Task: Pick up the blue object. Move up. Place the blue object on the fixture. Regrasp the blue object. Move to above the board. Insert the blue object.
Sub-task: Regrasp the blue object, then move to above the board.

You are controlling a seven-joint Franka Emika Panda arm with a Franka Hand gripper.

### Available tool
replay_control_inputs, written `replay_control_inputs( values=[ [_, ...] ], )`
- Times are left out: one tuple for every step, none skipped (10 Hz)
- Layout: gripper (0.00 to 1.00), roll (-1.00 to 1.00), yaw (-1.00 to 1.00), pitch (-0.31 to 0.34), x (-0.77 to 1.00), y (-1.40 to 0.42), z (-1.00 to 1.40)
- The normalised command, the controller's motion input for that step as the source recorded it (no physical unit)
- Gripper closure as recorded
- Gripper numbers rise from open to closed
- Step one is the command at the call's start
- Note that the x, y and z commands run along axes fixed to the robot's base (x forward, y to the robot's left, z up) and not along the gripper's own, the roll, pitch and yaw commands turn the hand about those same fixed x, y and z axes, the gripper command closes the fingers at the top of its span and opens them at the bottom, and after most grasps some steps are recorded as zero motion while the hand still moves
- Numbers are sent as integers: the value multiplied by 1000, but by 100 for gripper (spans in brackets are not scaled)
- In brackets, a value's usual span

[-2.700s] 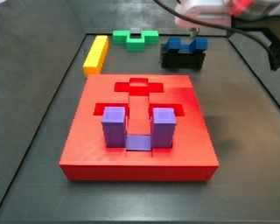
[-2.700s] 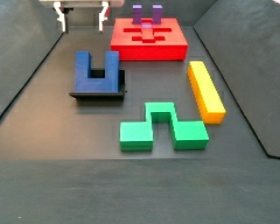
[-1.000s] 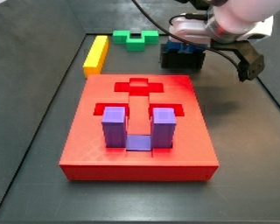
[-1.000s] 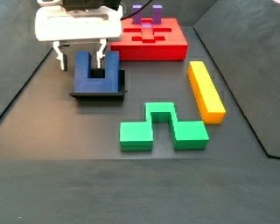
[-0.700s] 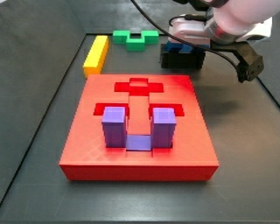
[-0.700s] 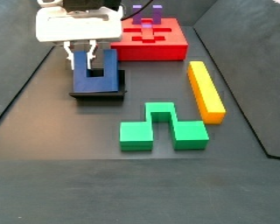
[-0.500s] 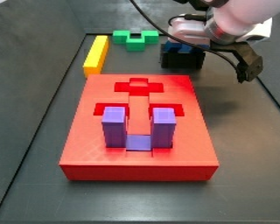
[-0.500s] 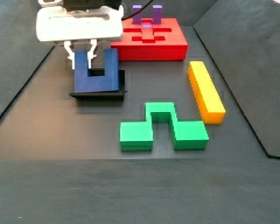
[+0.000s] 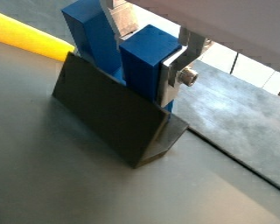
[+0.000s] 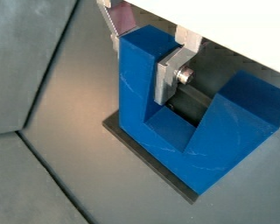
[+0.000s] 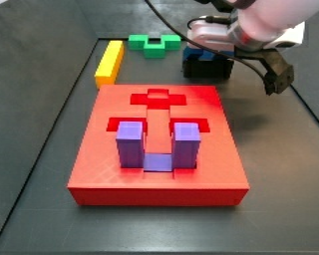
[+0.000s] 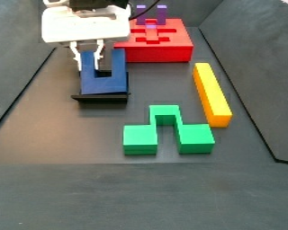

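Nearest in a side view, the green block [image 12: 165, 131] and yellow bar [image 12: 211, 92] lie untouched. Behind them the blue object [image 12: 101, 80] stands prongs-up on the fixture [image 12: 100, 94], and the gripper [image 12: 94, 58], which hung high and further back moments ago, has come down over it. In a wrist view one finger [image 10: 168, 77] lies flat against a prong's inner face, the other outside; they have clamped. That looks like the regrasp beginning. Furthest off, the board [image 12: 153, 47] holds only the purple piece [image 12: 153, 12].
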Motion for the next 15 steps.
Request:
replay_control_inputs(
  values=[
    [100,0,0,0,0,0,0],
    [100,0,0,0,0,0,0],
    [100,0,0,0,0,0,0],
    [100,0,0,0,0,0,0],
    [100,0,0,0,0,0,0],
    [100,0,0,0,0,0,0],
    [100,0,0,0,0,0,0],
    [100,0,0,0,0,0,0],
    [100,0,0,0,0,0,1400],
    [100,-43,52,-11,25,10,1400],
    [100,-105,47,-3,11,31,1400],
    [100,-62,27,-18,11,34,1400],
    [100,-18,15,-5,18,20,1400],
    [100,-8,3,2,17,19,1400],
    [100,-16,-5,14,28,22,1400]
  ],
)
